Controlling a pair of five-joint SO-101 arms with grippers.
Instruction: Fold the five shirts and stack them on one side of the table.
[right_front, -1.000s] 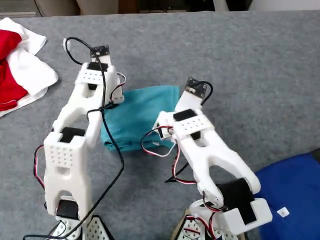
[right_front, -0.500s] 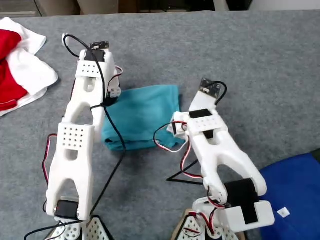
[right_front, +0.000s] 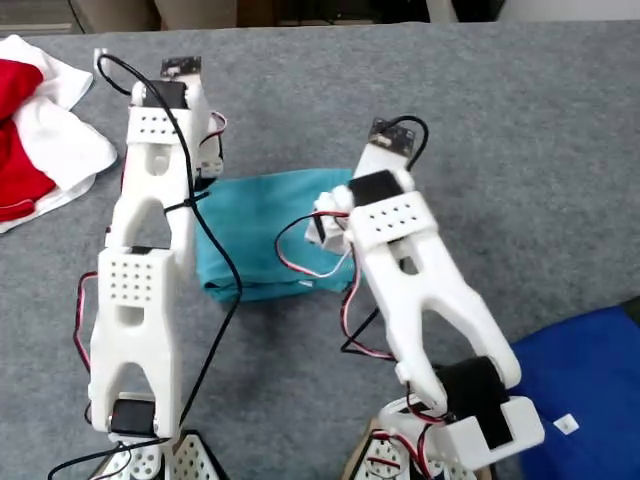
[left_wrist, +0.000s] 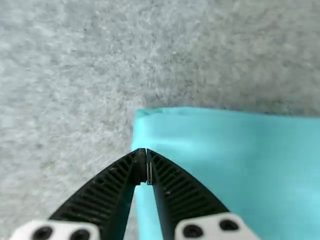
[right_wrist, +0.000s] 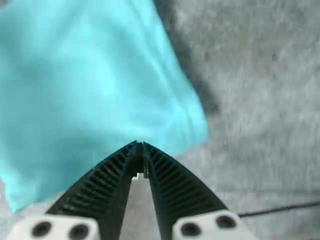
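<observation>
1. The folded teal shirt (right_front: 255, 235) lies mid-surface on the grey felt-covered surface (right_front: 520, 130), between the two white arms. It has slid a touch toward the left edge since half a second ago.
2. Left claw (left_wrist: 145, 167): tips pressed together right on the shirt's (left_wrist: 240, 170) left hem by its far corner, pinching the fabric edge.
3. The left arm (right_front: 150, 200) has stretched out. Its wrist now sits farther up the surface and more to the left than before.
4. Right claw (right_wrist: 139, 152): also closed, hovering over the rumpled edge of the teal cloth (right_wrist: 90, 85) — the fabric throws a dark shadow on the grey beside it.
5. The right arm (right_front: 400, 250) has swung left and forward, and now covers the shirt's right-hand edge, which showed clear a moment ago.
6. Off at the far left, the heap of red and white garments (right_front: 40, 130) hasn't budged. The blue cloth (right_front: 590, 390) at the near right corner stays put too.
</observation>
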